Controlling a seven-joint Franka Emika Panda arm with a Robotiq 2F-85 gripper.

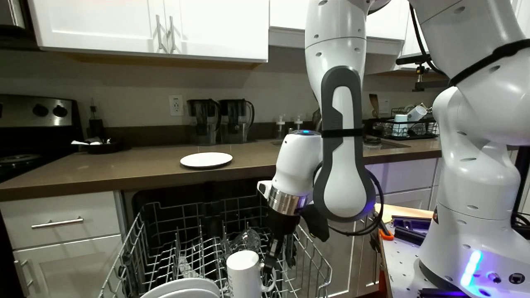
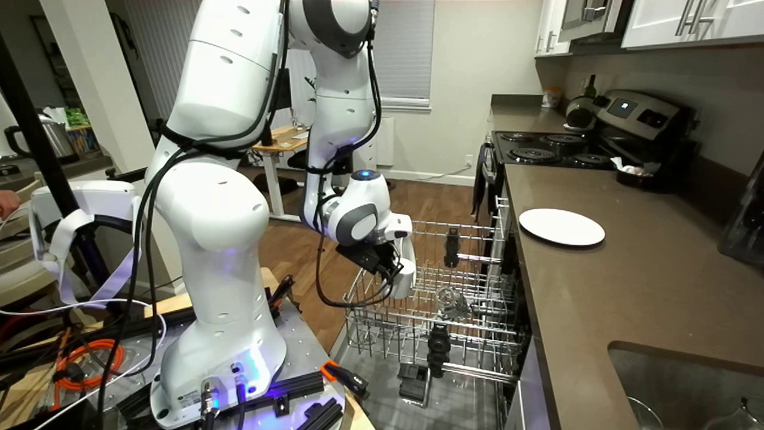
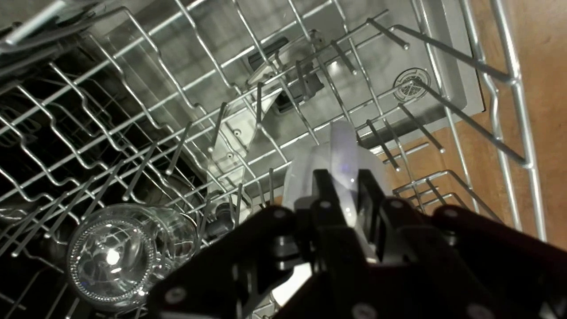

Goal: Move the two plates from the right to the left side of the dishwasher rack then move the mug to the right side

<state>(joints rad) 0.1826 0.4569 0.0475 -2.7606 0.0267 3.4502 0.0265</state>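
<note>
The gripper (image 3: 345, 179) was clamped on the handle (image 3: 344, 146) of the mug (image 1: 244, 277), one fingertip (image 3: 327, 190) on each side of it; the wrist view showed this grip most clearly. Only the wrist view showed a round grille (image 3: 412, 84) below the wires of the dishwasher rack (image 3: 516, 82). In an exterior view, the two plates (image 1: 182, 284) were visible at the near edge, rims overlapping, and a pair of pitchers (image 1: 234, 122) stood on the far counter (image 1: 140, 163). A desk (image 2: 283, 143) appeared in an exterior view, left of centre.

The long axis of the mug was close to vertical, with a slight tilt, and its upper end presented a plain white disc. The handle projected away from the plates, toward the gripper.

In an exterior view, the mug was positioned within the outline of the rack, to the right of the plates and on the near side of a clear glass (image 1: 248, 239). Its body lay just left of the fingertips and extended below them. Contact between mug and rack could not be determined.
</note>
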